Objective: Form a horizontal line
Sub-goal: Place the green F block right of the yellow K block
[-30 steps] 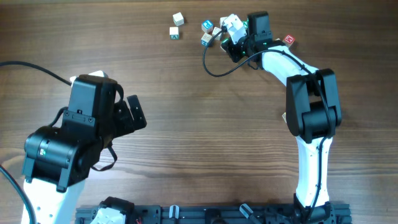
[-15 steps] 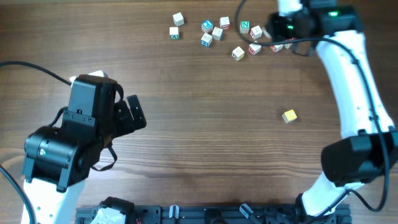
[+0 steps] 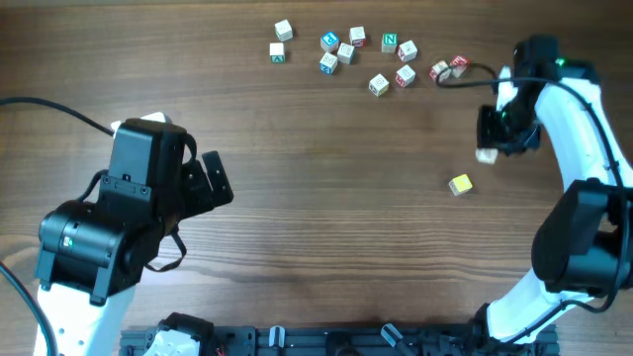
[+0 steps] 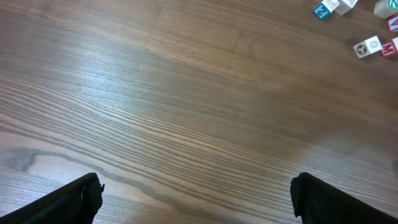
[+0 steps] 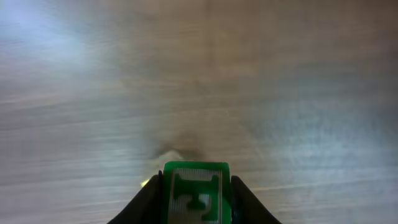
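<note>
One cube with a green letter in a green frame sits clamped between the fingers (image 5: pixel 148 200) of the right gripper (image 3: pixel 488 146), and it looks to be held just off the table (image 3: pixel 326 218) on the robot's right side. The yellow cube (image 3: pixel 460 185) lies on the wood near it, off toward the robot's left and a little closer to the base. The two are apart, not touching.

That offset is likely what the coming move turns on. For a row running left to right, the held cube would need to come down level with the yellow one and beside it, not farther out as it hangs now. The right arm is much the nearer. The left gripper (image 3: pixel 210 183) sits well away on the other side, its jaws spread wide with nothing between them. The other cubes (image 3: pixel 345 52) lie scattered along the far edge.
</note>
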